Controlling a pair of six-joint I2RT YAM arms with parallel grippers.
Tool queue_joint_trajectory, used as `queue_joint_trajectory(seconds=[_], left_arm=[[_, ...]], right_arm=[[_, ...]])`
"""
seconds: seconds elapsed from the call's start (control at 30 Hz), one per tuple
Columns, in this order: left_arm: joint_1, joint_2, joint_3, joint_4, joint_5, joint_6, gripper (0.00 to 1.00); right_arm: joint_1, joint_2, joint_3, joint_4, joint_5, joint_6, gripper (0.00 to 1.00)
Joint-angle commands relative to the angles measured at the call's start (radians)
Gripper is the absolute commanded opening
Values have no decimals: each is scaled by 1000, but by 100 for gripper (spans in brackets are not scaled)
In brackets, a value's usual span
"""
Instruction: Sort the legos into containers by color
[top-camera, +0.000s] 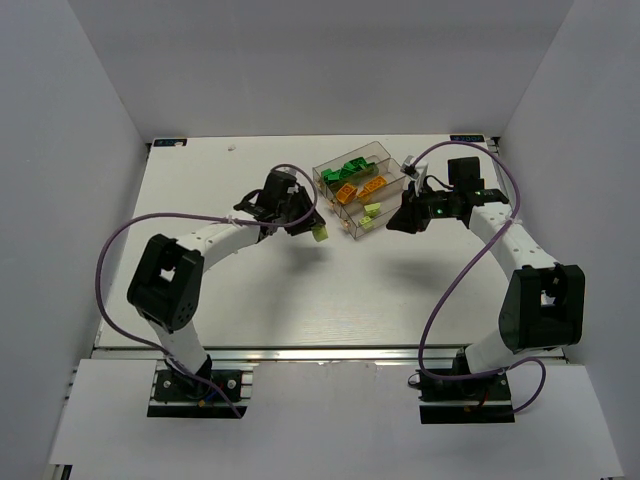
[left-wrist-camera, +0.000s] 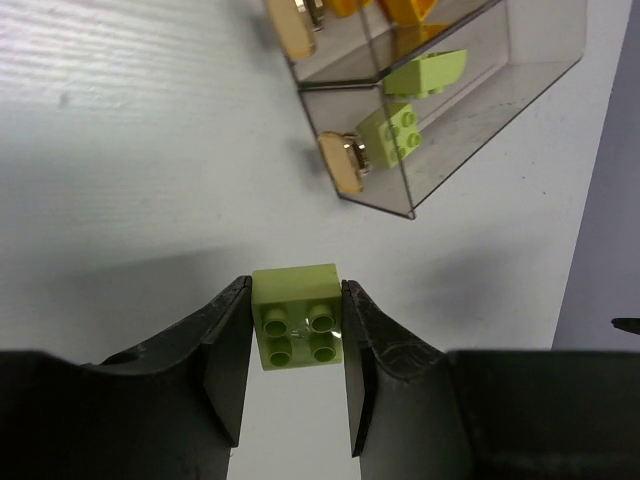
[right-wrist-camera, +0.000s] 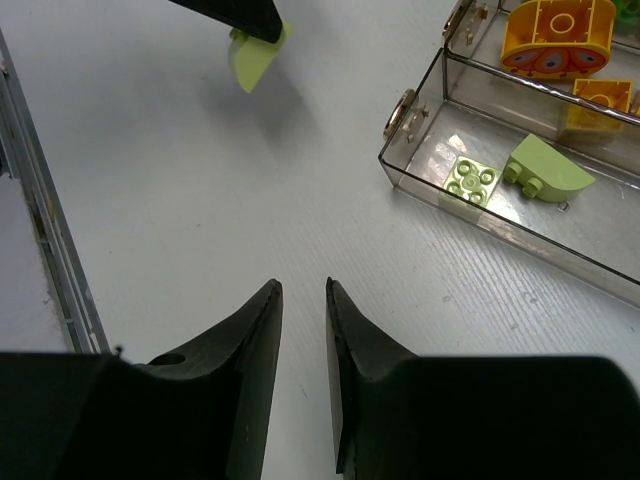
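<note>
Pinching pale-green brick (left-wrist-camera: 297, 320) — left tool (left-wrist-camera: 295, 300)

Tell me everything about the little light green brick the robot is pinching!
The pale yellow-green brick is a small square of smooth plastic with four round studs facing the wrist camera. The jaws of the left gripper squeeze its two opposite sides. It hangs above the white table, casting a shadow, near the clear tray.

Containers (top-camera: 380, 151) stand centre, bricks (top-camera: 350, 167) inside; left end effector (top-camera: 313, 229) with a brick (left-wrist-camera: 296, 325) just left; right end effector (right-wrist-camera: 303, 288) just right.
</note>
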Motion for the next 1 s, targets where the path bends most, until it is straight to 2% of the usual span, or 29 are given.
queue_joint_trajectory(seconds=[0.0,0.2,0.63,0.97], left_arm=[[-27,33,76,22,16,74,0],[-65,110,195,59,55,114,2],[-94,278,415,48,41,189,8],[-109,413,580,20,51,200,21]], right_arm=[[-7,-35,12,-3,-23,-24,30],[-6,-34,20,-3,-24,-24,30],[-6,-32,20,-5,-17,-20,30],[-15,-28,21,-14,-6,-26,30]])
